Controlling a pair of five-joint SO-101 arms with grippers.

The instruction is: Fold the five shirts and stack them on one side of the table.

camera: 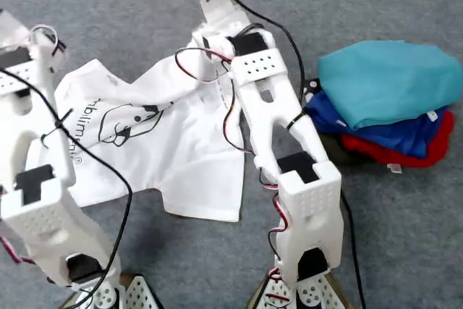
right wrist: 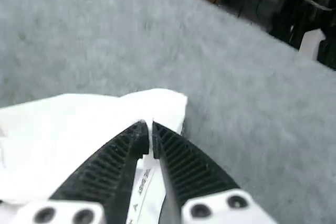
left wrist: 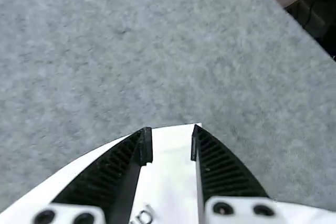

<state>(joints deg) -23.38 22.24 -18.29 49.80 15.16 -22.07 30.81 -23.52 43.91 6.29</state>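
Lying spread and not yet folded, the white shirt [camera: 181, 142] covers the grey table [camera: 405, 236] just beside the stack of folded shirts [camera: 391, 106], on the side of that stack where both arms stand. The stack shows a teal shirt [camera: 391, 77] on a blue shirt [camera: 376, 135] on a red shirt [camera: 438, 142], so the step in hand looks like the start of the next fold. The white shirt's long axis seems to run across the table, toward and away from the stack. Its print faces up, and which end is the neck is hard to tell.

Farther off, along the shirt's far edge, the right gripper [right wrist: 148, 127], nearer the stack, is clenched on a white corner by a sewn label [right wrist: 142, 179]. The left gripper [left wrist: 168, 135], well apart from the stack, has its fingers parted with the shirt's edge lying between them. The next move probably calls for the left gripper to close on the cloth. Both could then carry the far edge together over the shirt.
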